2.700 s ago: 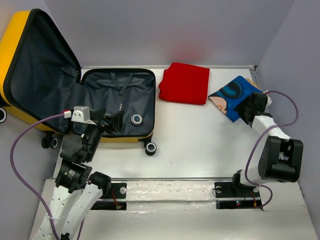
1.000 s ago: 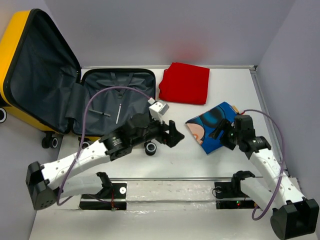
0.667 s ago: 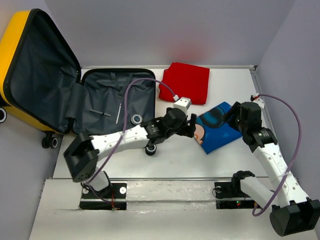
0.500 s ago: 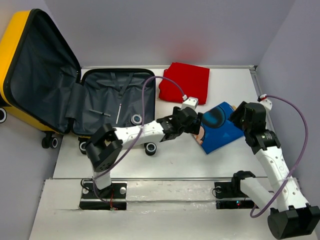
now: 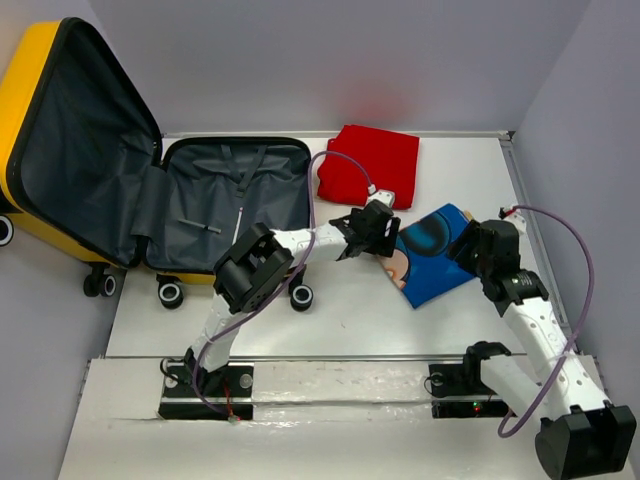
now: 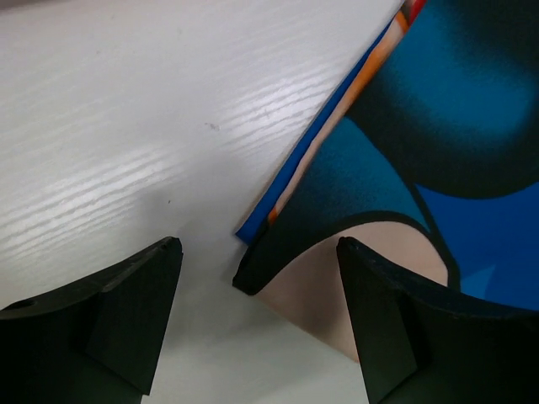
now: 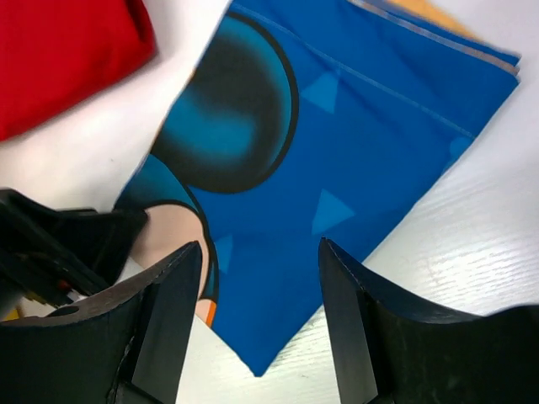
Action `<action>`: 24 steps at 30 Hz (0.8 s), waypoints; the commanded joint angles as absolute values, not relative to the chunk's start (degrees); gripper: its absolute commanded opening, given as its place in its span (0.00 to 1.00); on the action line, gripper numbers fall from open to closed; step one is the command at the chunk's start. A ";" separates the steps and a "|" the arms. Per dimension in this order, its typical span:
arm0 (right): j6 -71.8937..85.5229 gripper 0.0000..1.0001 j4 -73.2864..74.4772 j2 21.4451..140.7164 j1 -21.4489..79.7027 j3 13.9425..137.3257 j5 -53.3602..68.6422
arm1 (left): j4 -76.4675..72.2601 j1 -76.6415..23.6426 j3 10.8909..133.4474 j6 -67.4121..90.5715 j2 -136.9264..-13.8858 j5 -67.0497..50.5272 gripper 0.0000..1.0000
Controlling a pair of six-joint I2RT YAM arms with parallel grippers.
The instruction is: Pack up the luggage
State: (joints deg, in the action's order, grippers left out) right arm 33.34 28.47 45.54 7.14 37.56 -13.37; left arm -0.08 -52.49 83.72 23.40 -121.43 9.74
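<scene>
The yellow luggage [image 5: 24, 92] lies open at the left, its dark grey lining bare. A blue printed cloth [image 5: 440, 262] lies flat right of centre, also seen in the left wrist view [image 6: 438, 109] and the right wrist view [image 7: 337, 143]. My left gripper [image 5: 390, 244] reaches across to the cloth's left corner, and its open jaws [image 6: 259, 246] straddle that corner just above the table. At the cloth's right edge my right gripper [image 5: 468, 244] hovers open [image 7: 259, 246] over the blue fabric, holding nothing.
A folded red cloth [image 5: 370, 165] lies at the back, right of the luggage and just behind the left gripper; its edge shows in the right wrist view [image 7: 59, 50]. The suitcase wheels [image 5: 301, 297] stick out toward the front. Grey walls close the back and sides.
The left arm has stretched rightward from the suitcase front to the blue cloth's left corner. The right gripper let go of the cloth and drew back to its right edge.
</scene>
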 commanded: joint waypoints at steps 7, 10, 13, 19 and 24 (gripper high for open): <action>36.39 0.65 21.18 52.38 6.86 37.53 -11.07 | -4.04 -51.33 87.37 21.18 -125.51 0.26 0.76; 36.47 0.70 21.27 52.38 6.25 39.01 -14.84 | -5.00 -51.59 85.70 21.36 -125.33 0.26 0.70; 36.39 0.76 21.18 54.13 2.48 40.78 -15.90 | -6.24 -51.68 84.29 21.80 -125.07 -2.72 0.61; 36.82 0.82 19.08 61.25 -10.44 39.38 -11.69 | -6.50 -52.29 83.50 20.66 -124.63 -1.15 0.40; 38.93 0.84 14.26 65.56 -16.42 36.13 -10.73 | -10.10 -51.59 80.16 21.71 -122.70 -1.92 0.16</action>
